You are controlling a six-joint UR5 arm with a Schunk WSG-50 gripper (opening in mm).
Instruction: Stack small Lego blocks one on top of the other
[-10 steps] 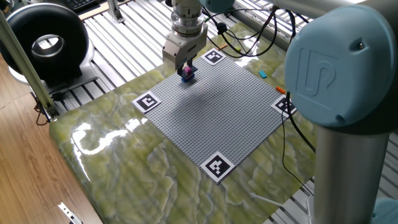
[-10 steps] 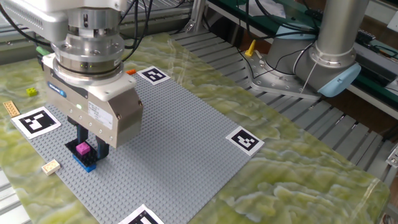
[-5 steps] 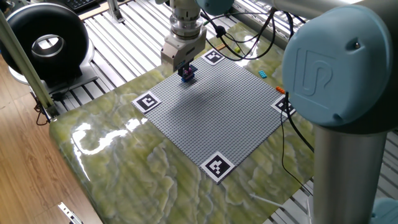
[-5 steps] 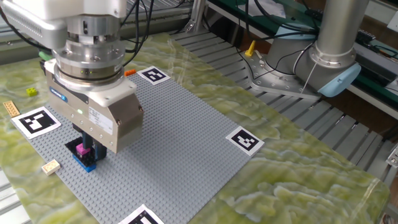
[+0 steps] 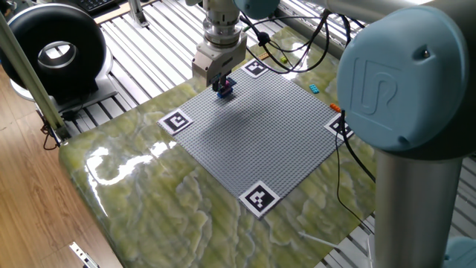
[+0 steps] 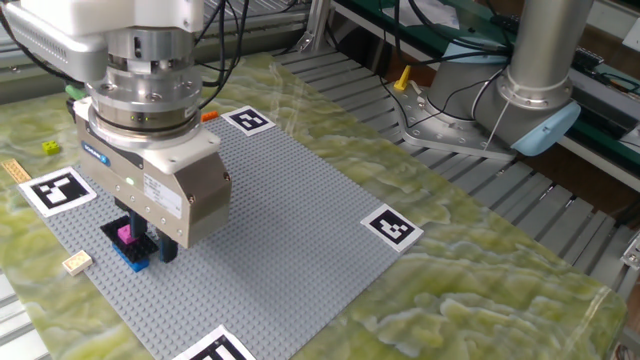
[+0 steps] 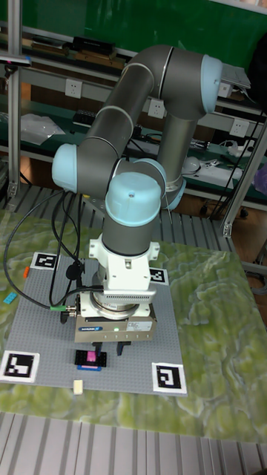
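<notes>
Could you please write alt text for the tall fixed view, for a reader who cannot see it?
A grey-and-blue robot arm points its gripper down over a magenta Lego block stacked on a black plate over a dark blue block on the grey baseplate. A tan block lies nearby.

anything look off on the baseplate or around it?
Nothing stands out. The magenta block sits on a black plate over the dark blue block on the grey baseplate, with the gripper right over them. A tan block lies loose just off the baseplate edge; nothing looks spilled or damaged.

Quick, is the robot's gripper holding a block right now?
Gripper: not holding a block. Its fingers are both to one side of the magenta block sitting on the black plate.
</notes>
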